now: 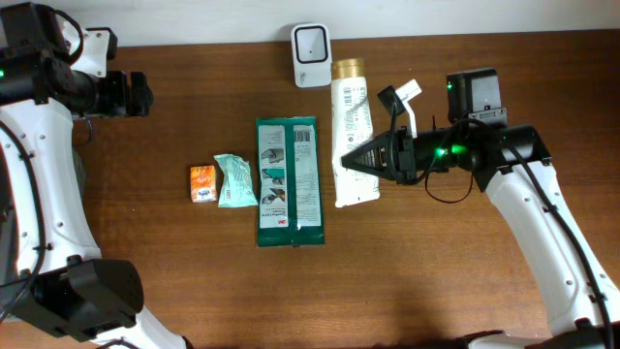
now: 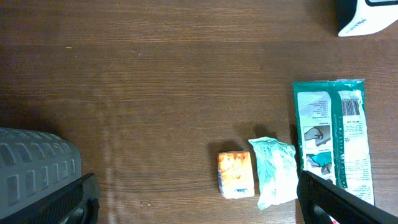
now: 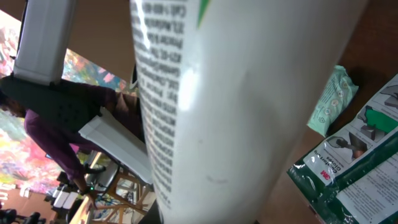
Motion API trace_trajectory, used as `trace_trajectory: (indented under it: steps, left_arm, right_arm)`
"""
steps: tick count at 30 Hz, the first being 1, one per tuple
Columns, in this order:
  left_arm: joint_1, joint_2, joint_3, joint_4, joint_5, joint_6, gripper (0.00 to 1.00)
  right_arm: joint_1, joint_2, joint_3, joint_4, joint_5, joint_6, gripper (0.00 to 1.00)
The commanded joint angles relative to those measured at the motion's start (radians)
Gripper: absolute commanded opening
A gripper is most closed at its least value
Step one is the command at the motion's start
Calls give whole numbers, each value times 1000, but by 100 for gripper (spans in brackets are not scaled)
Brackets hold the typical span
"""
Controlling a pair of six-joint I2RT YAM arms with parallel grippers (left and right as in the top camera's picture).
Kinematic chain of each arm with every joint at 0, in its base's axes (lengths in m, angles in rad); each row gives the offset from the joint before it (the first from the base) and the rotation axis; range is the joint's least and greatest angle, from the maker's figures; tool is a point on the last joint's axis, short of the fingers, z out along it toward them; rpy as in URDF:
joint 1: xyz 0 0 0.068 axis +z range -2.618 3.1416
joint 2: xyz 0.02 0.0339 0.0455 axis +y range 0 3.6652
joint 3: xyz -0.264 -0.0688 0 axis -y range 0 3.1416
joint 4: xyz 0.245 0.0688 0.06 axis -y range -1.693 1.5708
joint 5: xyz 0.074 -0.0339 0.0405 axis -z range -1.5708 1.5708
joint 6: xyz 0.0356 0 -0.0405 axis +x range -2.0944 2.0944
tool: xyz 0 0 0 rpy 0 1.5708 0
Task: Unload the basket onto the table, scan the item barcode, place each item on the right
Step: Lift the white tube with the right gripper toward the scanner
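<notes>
**Turn the print toward the scanner**

Our right tool [image 1: 356, 162] has its jaws drawn together at the lower half of the white tube [image 1: 351, 111]. We judge the tube pinched there, though the wrist view shows only its printed face and no fingers. The tube sits just in front of the scanner [image 1: 311, 43], at the back of the surface [image 1: 465, 281]. We cannot make out the barcode itself. To scan well, we should roll the wrist until the printed block faces the scanner window, then hold it steady, near but not touching. So thin a pinch may slip, so we go slowly. Our left tool [image 1: 136, 94] stands wide apart, well away.
</notes>
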Motion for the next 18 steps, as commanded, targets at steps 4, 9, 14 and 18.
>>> trace_trajectory:
  steps: [4,9,14,18]
  left_arm:
    - [0,-11,7,2,14,13,99]
    - [0,-11,7,2,14,13,99]
    - [0,-11,7,2,14,13,99]
    - [0,-11,7,2,14,13,99]
  right_arm:
    - [29,-20,50,2,260,135,4]
    - [33,63,238,-89,369,113,4]
    - [89,230,524,-246,629,56,4]
    - [195,362,647,-224,1064,23,4]
